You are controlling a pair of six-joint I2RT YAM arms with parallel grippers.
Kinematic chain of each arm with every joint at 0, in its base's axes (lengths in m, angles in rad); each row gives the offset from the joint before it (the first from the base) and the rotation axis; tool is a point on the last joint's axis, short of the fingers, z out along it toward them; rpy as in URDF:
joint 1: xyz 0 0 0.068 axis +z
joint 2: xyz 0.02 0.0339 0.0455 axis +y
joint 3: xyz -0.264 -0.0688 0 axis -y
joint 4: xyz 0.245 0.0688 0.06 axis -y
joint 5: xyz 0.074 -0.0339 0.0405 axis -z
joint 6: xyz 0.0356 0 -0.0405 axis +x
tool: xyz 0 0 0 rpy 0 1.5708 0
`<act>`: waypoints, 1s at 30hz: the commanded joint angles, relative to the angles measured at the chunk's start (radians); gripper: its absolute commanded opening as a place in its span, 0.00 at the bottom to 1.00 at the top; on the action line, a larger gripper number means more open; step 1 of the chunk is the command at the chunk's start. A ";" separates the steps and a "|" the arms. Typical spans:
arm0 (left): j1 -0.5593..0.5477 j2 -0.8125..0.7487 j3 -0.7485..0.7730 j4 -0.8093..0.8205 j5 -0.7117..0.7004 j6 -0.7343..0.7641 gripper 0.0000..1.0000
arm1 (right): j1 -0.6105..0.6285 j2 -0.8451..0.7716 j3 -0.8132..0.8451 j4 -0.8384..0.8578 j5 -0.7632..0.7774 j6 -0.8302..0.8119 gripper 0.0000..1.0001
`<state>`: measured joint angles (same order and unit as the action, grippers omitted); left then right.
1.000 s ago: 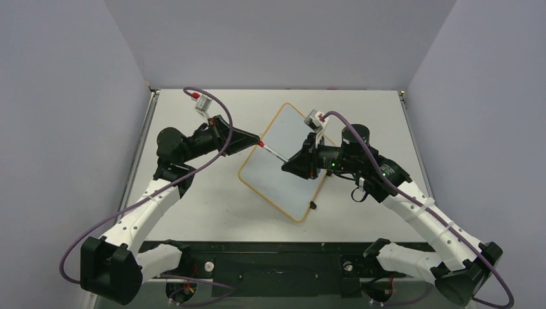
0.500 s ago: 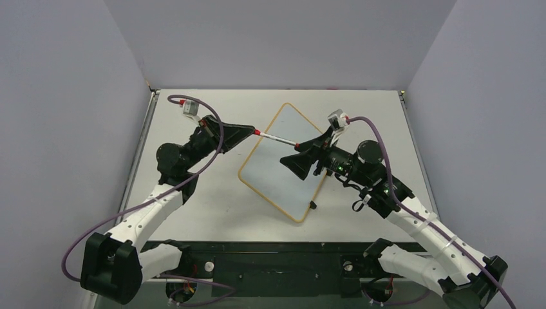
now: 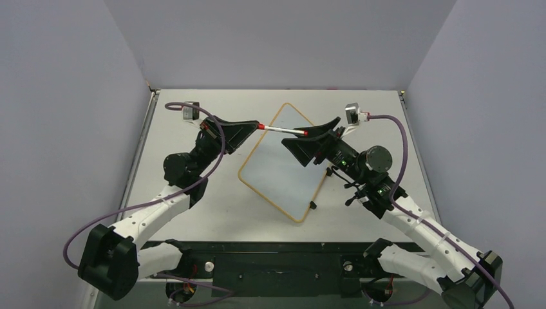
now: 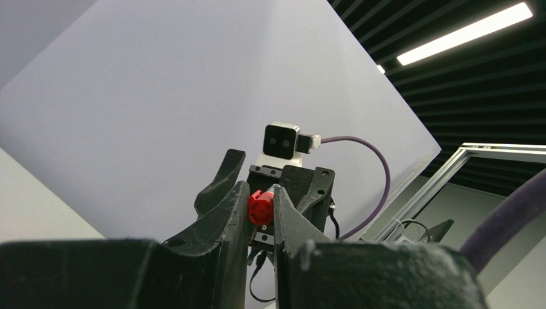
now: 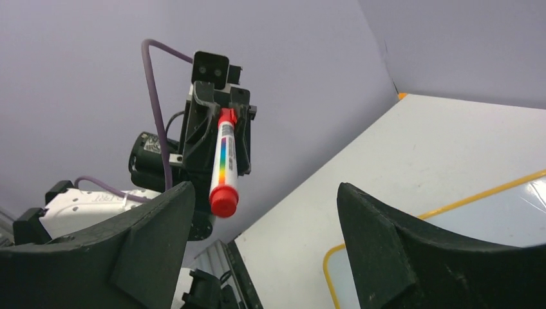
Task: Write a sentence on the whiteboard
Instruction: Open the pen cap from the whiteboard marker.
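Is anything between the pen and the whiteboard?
Nothing I can see. The left gripper holds the marker in the air over the far end of the whiteboard. The open right gripper waits by the marker's free end, which looks capped in red.

One whiteboard (image 3: 277, 174) is counted, laid on one table (image 3: 193, 206). Two black clips are made out on its right edge. One marker (image 3: 281, 130) is seen, white-barrelled and red at both ends. Two robot arms are counted, the left arm (image 3: 154, 209) and the right arm (image 3: 418, 222). Two two-fingered grippers are counted, the left gripper (image 3: 256, 125) and the right gripper (image 3: 310, 132). Two wrist cameras are counted, the left wrist camera (image 3: 188, 111) and the right wrist camera (image 3: 351, 112). Two purple cables are counted, the left cable (image 3: 129, 212) and the right cable (image 3: 399, 138).
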<state>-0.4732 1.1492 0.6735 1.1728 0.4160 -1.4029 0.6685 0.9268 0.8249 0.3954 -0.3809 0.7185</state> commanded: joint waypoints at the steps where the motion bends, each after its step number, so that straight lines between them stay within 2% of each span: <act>1: -0.039 0.017 0.012 0.090 -0.062 0.013 0.00 | -0.003 0.035 0.023 0.179 0.004 0.058 0.75; 10: -0.066 0.049 0.013 0.116 -0.067 0.034 0.00 | 0.001 0.103 0.059 0.236 -0.030 0.093 0.52; 19: -0.081 0.094 0.010 0.149 -0.069 0.034 0.00 | 0.001 0.124 0.067 0.289 -0.033 0.123 0.51; 24: -0.093 0.111 0.008 0.172 -0.073 0.036 0.00 | 0.002 0.143 0.074 0.296 -0.047 0.134 0.41; 30: -0.103 0.114 0.009 0.175 -0.077 0.042 0.00 | 0.003 0.151 0.069 0.290 -0.043 0.136 0.34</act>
<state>-0.5625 1.2606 0.6735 1.2701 0.3424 -1.3754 0.6685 1.0748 0.8585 0.6270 -0.4088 0.8505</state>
